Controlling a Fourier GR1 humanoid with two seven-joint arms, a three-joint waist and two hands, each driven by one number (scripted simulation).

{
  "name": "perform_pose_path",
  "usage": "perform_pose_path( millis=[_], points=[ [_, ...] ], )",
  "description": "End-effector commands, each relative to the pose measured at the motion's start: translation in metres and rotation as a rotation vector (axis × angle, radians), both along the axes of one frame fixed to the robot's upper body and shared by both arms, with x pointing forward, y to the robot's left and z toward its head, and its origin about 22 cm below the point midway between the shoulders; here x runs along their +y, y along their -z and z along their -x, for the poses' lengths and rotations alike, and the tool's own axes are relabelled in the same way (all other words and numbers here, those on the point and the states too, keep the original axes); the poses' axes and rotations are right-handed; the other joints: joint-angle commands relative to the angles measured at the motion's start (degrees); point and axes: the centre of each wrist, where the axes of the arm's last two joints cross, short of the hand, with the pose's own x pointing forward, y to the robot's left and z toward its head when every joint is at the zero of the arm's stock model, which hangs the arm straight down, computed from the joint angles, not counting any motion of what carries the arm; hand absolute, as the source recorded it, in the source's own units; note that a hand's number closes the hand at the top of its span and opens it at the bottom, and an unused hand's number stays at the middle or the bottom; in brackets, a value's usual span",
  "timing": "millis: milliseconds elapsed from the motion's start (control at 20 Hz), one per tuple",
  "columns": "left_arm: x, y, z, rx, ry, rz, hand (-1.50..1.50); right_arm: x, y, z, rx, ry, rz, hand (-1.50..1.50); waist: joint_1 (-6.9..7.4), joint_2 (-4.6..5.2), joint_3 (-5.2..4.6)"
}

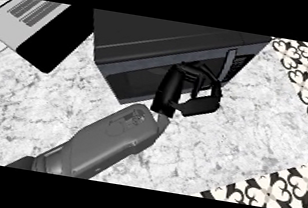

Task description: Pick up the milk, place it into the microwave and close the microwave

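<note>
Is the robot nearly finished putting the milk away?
Probably close. No milk shows on the counter, so it may already be inside the microwave. In hand: the left hand is at the microwave's front, by the door. Left: whether the door is fully shut cannot be told.

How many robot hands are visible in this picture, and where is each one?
1. A single hand shows at the centre, its fingers curled at the front of the microwave, on a grey forearm coming from the lower edge. The other hand is out of view.
</note>
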Motion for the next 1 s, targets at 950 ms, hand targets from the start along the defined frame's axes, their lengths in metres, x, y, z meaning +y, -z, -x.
perform_pose_path(
  millis=[950],
  points=[
    [0.005,0.0,-0.02,-0.061,-0.052,0.076,1.5,-0.009,-0.028,-0.009,-0.019,-0.029,-0.022,-1.5,-2.16,0.77,0.27]
  ],
)
